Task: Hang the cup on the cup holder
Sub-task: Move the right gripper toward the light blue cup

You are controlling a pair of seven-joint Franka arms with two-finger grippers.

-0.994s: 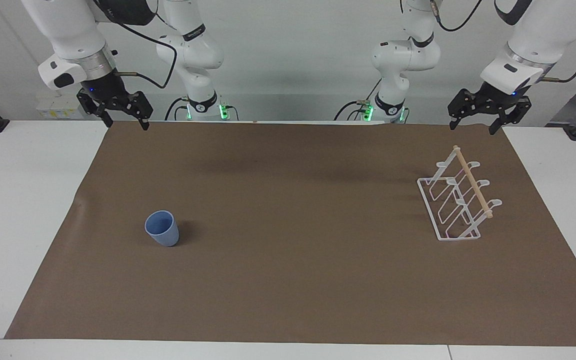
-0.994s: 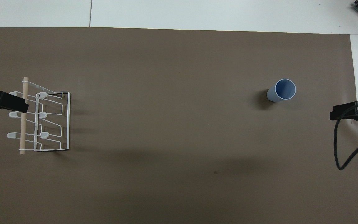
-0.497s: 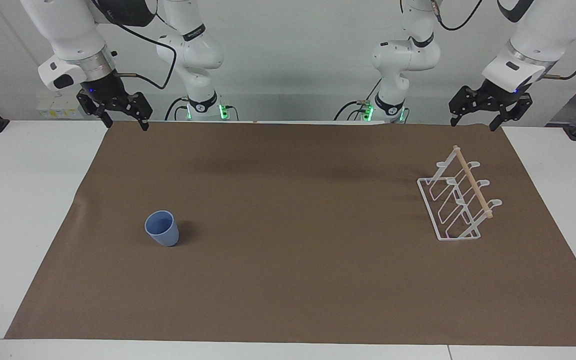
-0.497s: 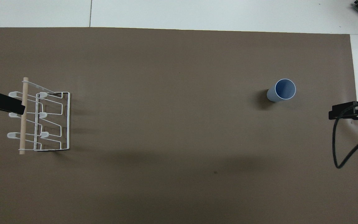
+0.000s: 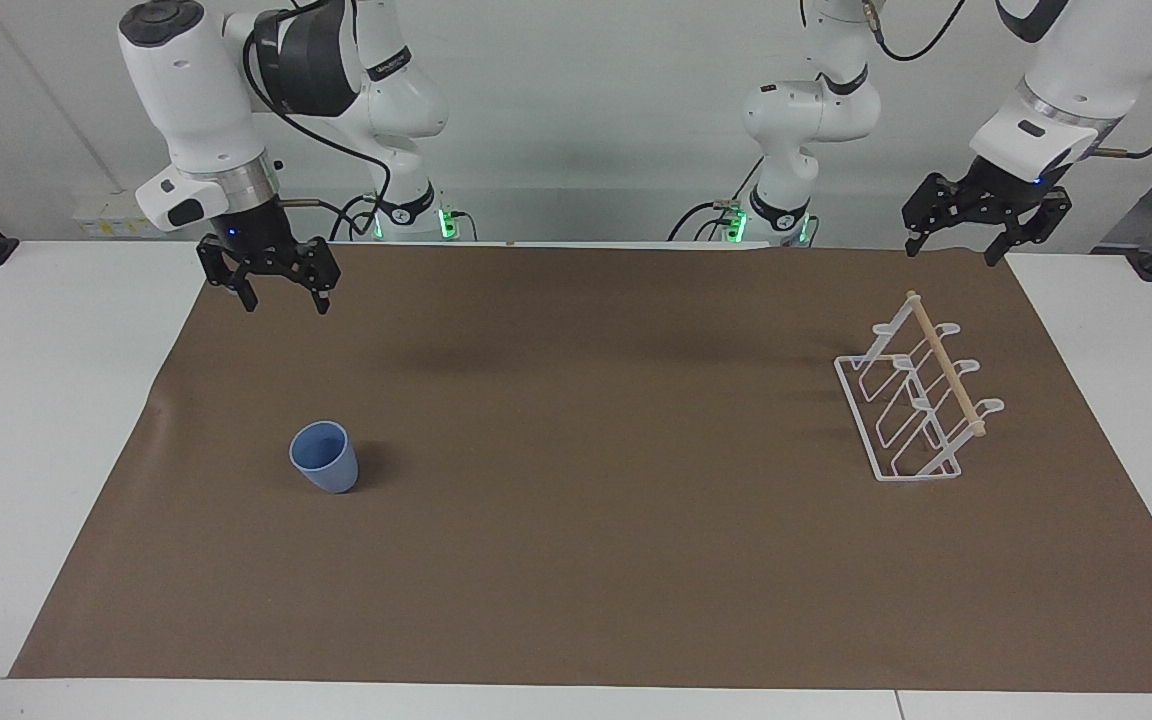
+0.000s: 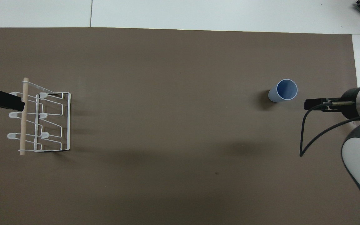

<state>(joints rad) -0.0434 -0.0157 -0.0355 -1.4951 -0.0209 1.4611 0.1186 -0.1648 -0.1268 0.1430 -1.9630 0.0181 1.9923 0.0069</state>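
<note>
- Up in the air: left end effector (image 5: 981, 238), fingers spread, nothing between them, hanging about midway across the brown mat's (image 5: 586, 560) depth at the left arm's end of the worktop (image 5: 46, 420); waiting there.
- In the overhead view, only a dark tip of the left end effector (image 6: 2, 100) showing, overlapping the wooden dowel (image 6: 23, 115) in line of sight; in the facing view, clearly raised and apart from it.
- Also aloft: right end effector (image 5: 281, 293), fingers spread wide, empty, pointing down over the mat toward the right arm's end; well above the surface, touching nothing.
- From above, right end effector (image 6: 316, 104) drawn just beside the cup; black cable (image 6: 311, 137) looping off the wrist.
- Nearest the robots: cup holder (image 5: 911, 405), white wire rack standing on the mat at the left arm's end, slanted looped prongs empty, wooden dowel (image 5: 946, 362) running along its top.
- Same cup holder (image 6: 47, 120) from above: base frame toward the worktop's middle, dowel toward the left arm's end.
- A little farther from the robots than the rack's middle: cup (image 5: 324, 456), light blue, handleless, standing upright on the mat with its mouth up, at the right arm's end.
- Cup (image 6: 283, 90) well apart from the cup holder, most of the mat's width lying between them; not hung, not gripped.
- Farthest out: bare strip of white worktop (image 6: 198, 14) along the mat's edge.
</note>
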